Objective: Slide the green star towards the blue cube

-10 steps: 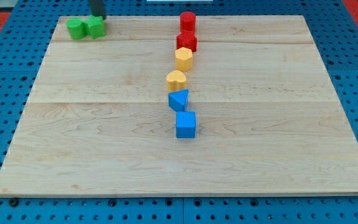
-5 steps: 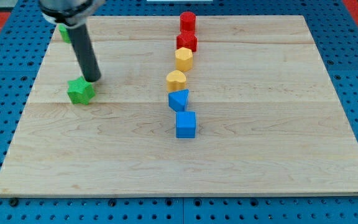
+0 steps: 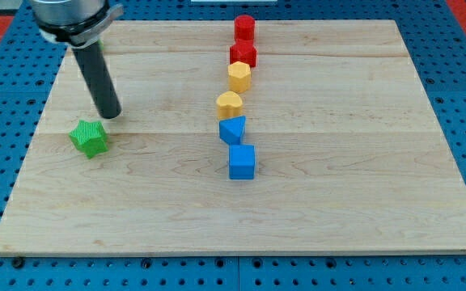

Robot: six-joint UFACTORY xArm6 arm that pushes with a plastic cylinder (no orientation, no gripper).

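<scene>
A: Rod reaching down onto a wooden board (image 3: 338,202); where is my tip (image 3: 110,115) resting?

B: It is sitting just above and right of the green star (image 3: 89,137), apart from it, gripping nothing since it has no jaws.

A: And the blue cube (image 3: 242,162)?

B: It is lying well to the tip's right, lowest in a column of blue, yellow and red blocks
</scene>
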